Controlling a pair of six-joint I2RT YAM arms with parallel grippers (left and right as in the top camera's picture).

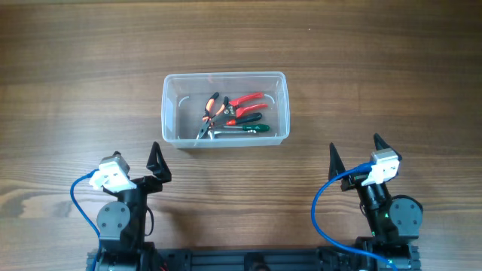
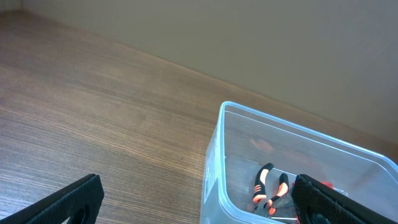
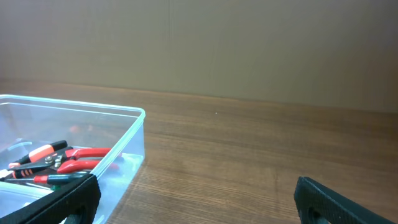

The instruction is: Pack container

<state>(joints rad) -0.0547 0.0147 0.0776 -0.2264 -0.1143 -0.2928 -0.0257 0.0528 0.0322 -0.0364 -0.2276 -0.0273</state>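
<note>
Midway across the table [image 1: 75, 60] sits the container [image 1: 225, 74] with pliers [image 1: 242, 100] inside, while toward the table's near edge the left gripper [image 2: 196, 190] and right gripper [image 1: 355, 147] hover, both spread wide, holding nothing.

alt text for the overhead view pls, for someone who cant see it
A clear plastic container sits in the middle of a wooden table, holding a small pile of hand tools with red, orange and green handles. Along the bottom edge, the left gripper and right gripper are both open and empty, apart from the container.
</note>
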